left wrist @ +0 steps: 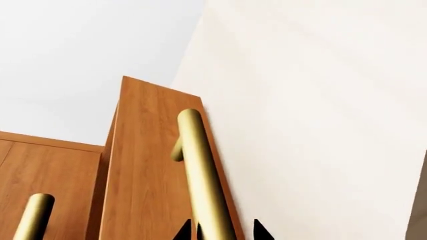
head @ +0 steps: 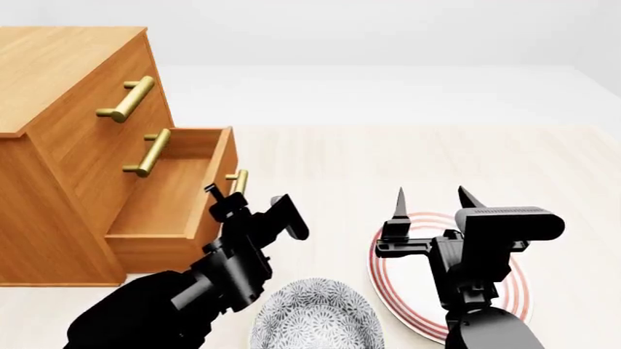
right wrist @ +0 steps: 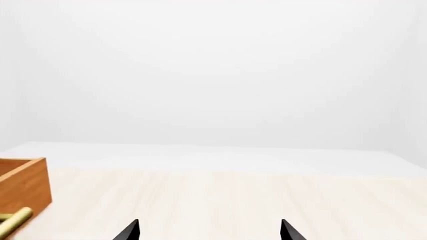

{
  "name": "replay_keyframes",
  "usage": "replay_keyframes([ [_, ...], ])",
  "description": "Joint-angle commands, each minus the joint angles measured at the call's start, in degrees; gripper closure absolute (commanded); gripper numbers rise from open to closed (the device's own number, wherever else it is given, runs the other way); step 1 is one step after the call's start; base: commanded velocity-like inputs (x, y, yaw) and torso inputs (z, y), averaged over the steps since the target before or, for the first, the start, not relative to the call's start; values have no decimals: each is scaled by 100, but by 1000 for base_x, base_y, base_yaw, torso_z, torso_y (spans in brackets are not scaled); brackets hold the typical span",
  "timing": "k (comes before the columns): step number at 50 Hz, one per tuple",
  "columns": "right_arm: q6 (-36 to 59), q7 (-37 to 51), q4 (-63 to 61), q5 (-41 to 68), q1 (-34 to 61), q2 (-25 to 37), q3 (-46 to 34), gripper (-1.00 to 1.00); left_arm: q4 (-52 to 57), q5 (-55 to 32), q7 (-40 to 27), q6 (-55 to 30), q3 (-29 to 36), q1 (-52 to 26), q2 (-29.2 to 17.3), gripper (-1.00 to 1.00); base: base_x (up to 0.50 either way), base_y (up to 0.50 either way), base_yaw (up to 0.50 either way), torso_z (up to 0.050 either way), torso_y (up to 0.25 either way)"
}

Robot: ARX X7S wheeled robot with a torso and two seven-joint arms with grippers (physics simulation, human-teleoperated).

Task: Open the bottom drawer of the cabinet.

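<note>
The orange-brown cabinet (head: pixel 58 65) stands at the left of the head view. Its bottom drawer (head: pixel 165 196) is pulled out, showing the plain wood box inside. The two drawers above are closed. My left gripper (head: pixel 231 196) is at the bottom drawer's brass handle (head: pixel 238 182). In the left wrist view the handle (left wrist: pixel 200 170) runs between the fingertips of the left gripper (left wrist: pixel 223 231), in front of the drawer front (left wrist: pixel 147 165). My right gripper (head: pixel 432 198) is open and empty above the plate. It also shows in the right wrist view (right wrist: pixel 208 230), where a corner of the drawer (right wrist: pixel 23 185) is visible.
A white plate with red rings (head: pixel 398 305) lies under my right arm. A grey patterned bowl (head: pixel 315 320) sits at the front between the arms. The pale wooden table (head: pixel 388 160) stretches to the right and back of the cabinet.
</note>
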Motion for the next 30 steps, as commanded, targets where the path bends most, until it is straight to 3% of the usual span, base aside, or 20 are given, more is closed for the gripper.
replay_keyframes([
  [1,-12,24,16,19,13,16,-23,-100,263,34,-46,186,20,-176,50,100,0,0,-6,0,0],
  [3,-16,29,29,24,18,16,-24,-100,311,64,0,116,54,-162,50,100,8,-1,-3,0,0],
  [4,-17,32,32,26,18,17,-24,-100,319,79,13,108,55,-159,50,-100,0,0,0,0,0],
  [21,-29,75,21,68,23,47,-43,-100,575,-14,-154,137,-119,-352,23,-100,0,0,0,0,0],
  [27,-50,54,157,90,69,36,-68,-100,3052,-897,-741,-518,-1033,-901,-1134,-100,0,0,0,0,0],
  [30,-50,51,200,108,93,33,-69,-100,3705,-1235,-1012,-712,-1457,-1125,-1485,-100,0,0,0,0,0],
])
